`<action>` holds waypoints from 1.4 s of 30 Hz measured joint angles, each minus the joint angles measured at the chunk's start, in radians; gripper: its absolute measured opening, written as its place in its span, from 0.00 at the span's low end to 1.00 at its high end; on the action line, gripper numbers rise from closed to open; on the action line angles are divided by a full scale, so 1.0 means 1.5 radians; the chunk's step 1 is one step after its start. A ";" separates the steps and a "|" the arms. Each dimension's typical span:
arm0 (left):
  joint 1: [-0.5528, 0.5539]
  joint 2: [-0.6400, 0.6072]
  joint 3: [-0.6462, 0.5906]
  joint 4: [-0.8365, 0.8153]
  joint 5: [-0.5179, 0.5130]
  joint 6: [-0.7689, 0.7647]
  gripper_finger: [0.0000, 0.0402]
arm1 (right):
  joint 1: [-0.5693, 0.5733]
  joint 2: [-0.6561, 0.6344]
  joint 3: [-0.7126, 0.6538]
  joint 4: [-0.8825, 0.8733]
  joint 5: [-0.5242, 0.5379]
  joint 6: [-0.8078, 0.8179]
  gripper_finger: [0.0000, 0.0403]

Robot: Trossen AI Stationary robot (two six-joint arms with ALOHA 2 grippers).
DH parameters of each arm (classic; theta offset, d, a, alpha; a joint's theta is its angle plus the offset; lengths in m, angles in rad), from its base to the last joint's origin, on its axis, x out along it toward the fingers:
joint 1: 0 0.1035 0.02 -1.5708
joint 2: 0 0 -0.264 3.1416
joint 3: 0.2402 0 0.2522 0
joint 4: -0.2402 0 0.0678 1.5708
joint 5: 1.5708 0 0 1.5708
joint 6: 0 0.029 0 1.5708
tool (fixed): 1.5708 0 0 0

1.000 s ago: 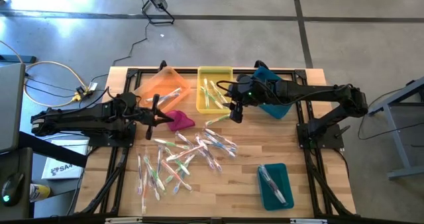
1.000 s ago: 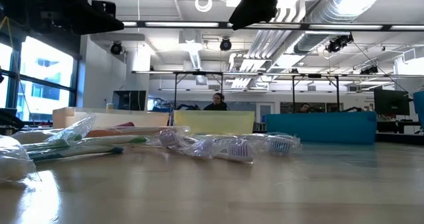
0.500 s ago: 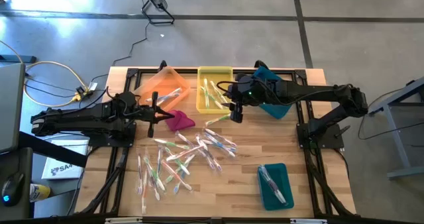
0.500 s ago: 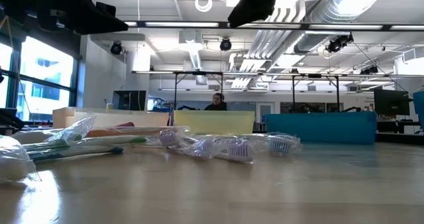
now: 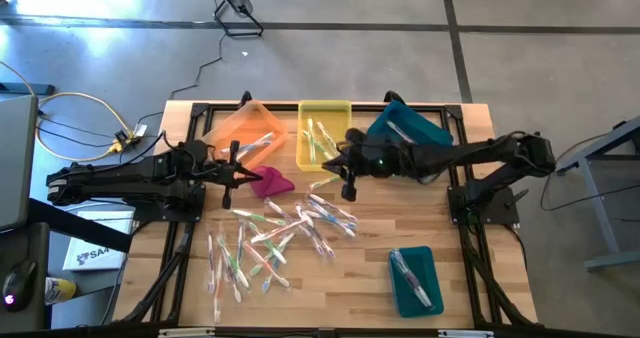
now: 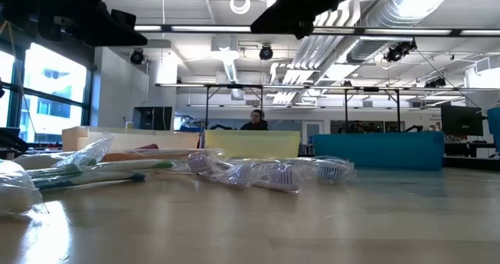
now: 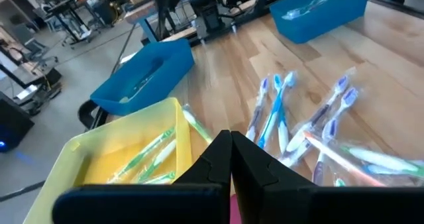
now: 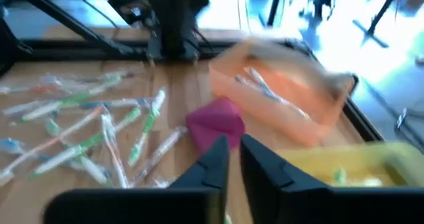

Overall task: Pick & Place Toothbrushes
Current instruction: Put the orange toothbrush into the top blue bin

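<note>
Overhead, the bench (image 5: 470, 228) carries a heap of toothbrushes (image 5: 285, 233) at its middle, more in the yellow bin (image 5: 324, 108). Right end effector (image 5: 349, 190), tips nearly pressed together and pinching nothing, hangs just beside the heap's far edge. Left end effector (image 5: 233, 164), pressed together, waits by the magenta lump (image 5: 272, 181).

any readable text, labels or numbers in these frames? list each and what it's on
"SA": dark letters on the white box on the floor left of the table, high view; the rest of the word is hidden by the left arm's frame.
Wrappers of the toothbrushes: any print is too small to read.
Bins, arms and room signs: nothing legible.
</note>
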 joint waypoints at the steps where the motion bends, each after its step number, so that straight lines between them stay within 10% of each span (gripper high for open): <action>1: 0.000 0.002 0.000 -0.002 -0.005 0.000 0.00 | 0.007 0.000 -0.017 0.029 0.015 -0.002 0.03; 9: 0.000 0.002 0.000 -0.019 -0.016 0.005 0.00 | 0.043 -0.075 -0.098 0.123 0.164 -0.038 0.01; 23: -0.106 0.071 0.000 -0.038 -0.157 -0.006 0.00 | -0.019 -0.250 -0.364 0.394 0.043 0.025 0.00; 42: -0.267 0.296 0.202 -0.262 -0.197 -0.254 0.00 | -0.033 -0.244 -0.388 0.350 0.042 0.036 0.00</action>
